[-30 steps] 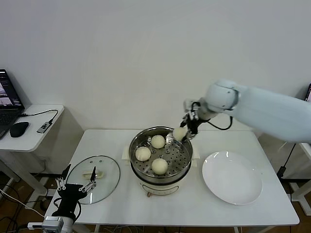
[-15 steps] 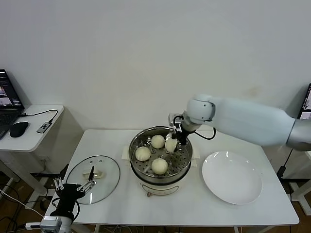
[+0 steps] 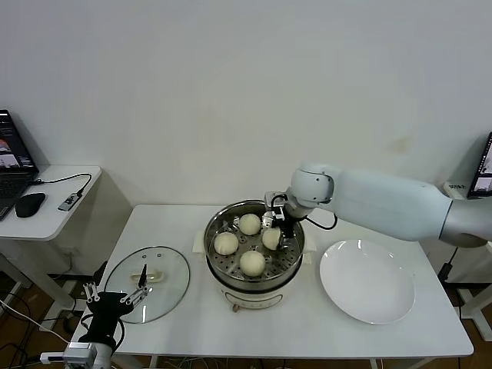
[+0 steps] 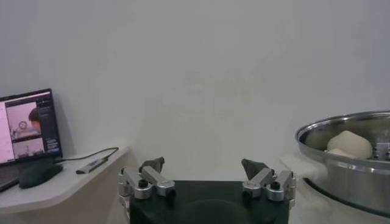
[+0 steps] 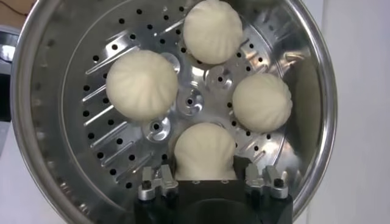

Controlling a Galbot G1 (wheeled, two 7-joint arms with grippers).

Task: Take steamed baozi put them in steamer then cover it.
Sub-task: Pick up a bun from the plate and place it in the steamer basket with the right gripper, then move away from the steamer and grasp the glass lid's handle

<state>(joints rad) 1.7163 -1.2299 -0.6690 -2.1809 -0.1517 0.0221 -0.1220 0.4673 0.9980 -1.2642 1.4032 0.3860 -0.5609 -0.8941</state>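
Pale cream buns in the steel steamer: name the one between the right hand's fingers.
The round pale cream bun on the perforated tray's right side; the right hand brackets it, the other three sit free.

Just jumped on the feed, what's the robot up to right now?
The right gripper is down inside the steamer, opening around the fourth baozi and setting it on the perforated tray beside the other three baozi. The white plate is bare. The cover lies on the table left of the pot, with the left gripper open and idle near it.

White plate on white table; laptop, mouse on side desk.
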